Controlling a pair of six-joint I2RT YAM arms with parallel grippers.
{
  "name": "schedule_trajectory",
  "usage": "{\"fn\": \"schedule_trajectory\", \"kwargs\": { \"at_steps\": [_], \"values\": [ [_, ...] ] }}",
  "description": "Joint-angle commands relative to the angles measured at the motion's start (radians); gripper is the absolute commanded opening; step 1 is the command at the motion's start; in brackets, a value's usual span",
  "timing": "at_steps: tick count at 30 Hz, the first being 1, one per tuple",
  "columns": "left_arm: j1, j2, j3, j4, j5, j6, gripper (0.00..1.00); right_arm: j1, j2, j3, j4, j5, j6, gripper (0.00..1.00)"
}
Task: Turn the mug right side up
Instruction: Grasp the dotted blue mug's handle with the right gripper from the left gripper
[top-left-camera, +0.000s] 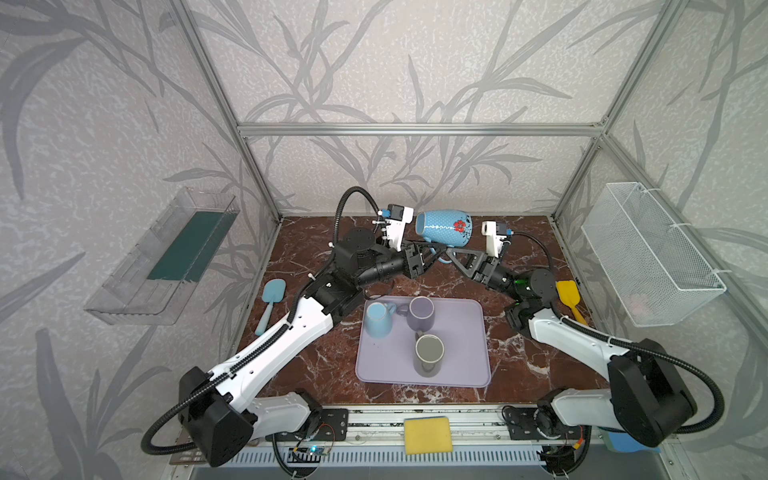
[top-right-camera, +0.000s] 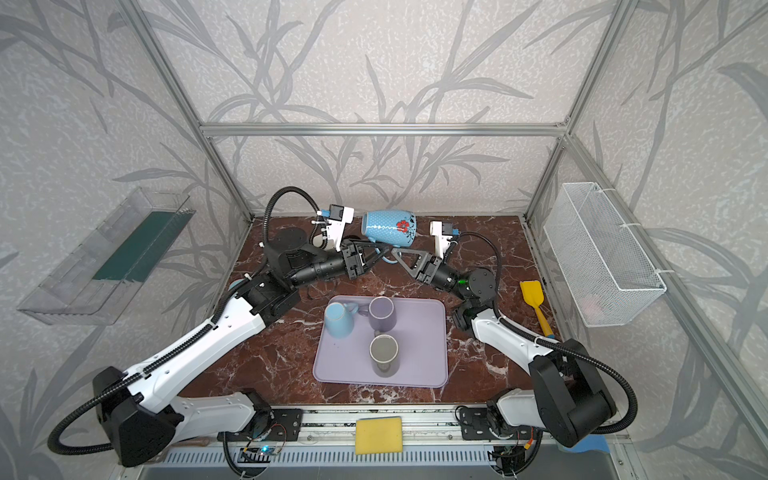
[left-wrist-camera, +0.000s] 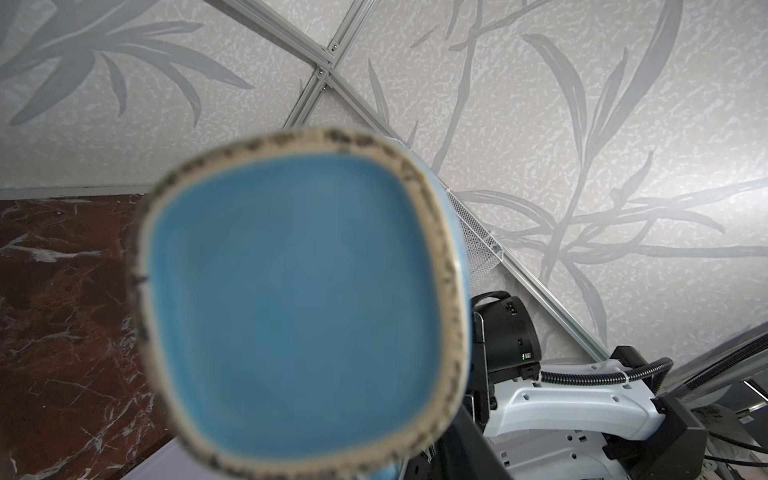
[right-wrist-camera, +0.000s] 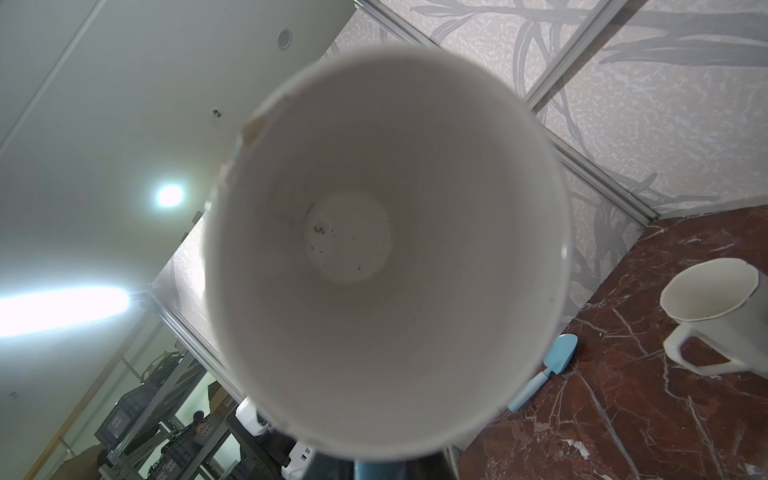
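The mug (top-left-camera: 444, 227), blue with a red flower, hangs in the air on its side over the back of the table (top-left-camera: 316, 365). Its base faces the left arm, its white inside faces the right arm, and its handle (top-left-camera: 441, 257) is underneath. Both arms reach in from the front corners and meet beneath it. The right hand (top-left-camera: 452, 252) is clenched on the handle. The left hand (top-left-camera: 432, 252) has its tips at the same handle, but whether it grips or has let go cannot be told. The table is dark red marble with white veins. Toward its front lies a lilac tray (top-left-camera: 469, 370) carrying three more mugs (top-left-camera: 422, 311). A blue spatula (top-left-camera: 272, 303) lies by the left edge and a yellow spatula (top-left-camera: 569, 295) by the right. A yellow sponge (top-left-camera: 428, 434) sits on the front rail. Walls papered with grey leaves stand in metal framing. A wire basket (top-left-camera: 652, 253) hangs on the right wall and a clear bin (top-left-camera: 166, 257) on the left.
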Motion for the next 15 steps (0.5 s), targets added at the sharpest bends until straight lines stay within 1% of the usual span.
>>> {"fn": "schedule_trajectory", "kwargs": {
  "at_steps": [1,7,15],
  "values": [
    [0.009,-0.001,-0.012,0.012,-0.005,0.005,0.44,0.005,-0.015,0.001,0.089,0.022,-0.022,0.0],
    [0.016,-0.012,-0.032,0.001,-0.019,0.007,0.45,0.005,-0.013,-0.016,0.089,0.031,-0.022,0.0],
    [0.019,-0.038,-0.056,-0.074,-0.063,0.037,0.46,0.005,-0.007,-0.052,0.071,0.046,-0.039,0.0]
  ]
}}
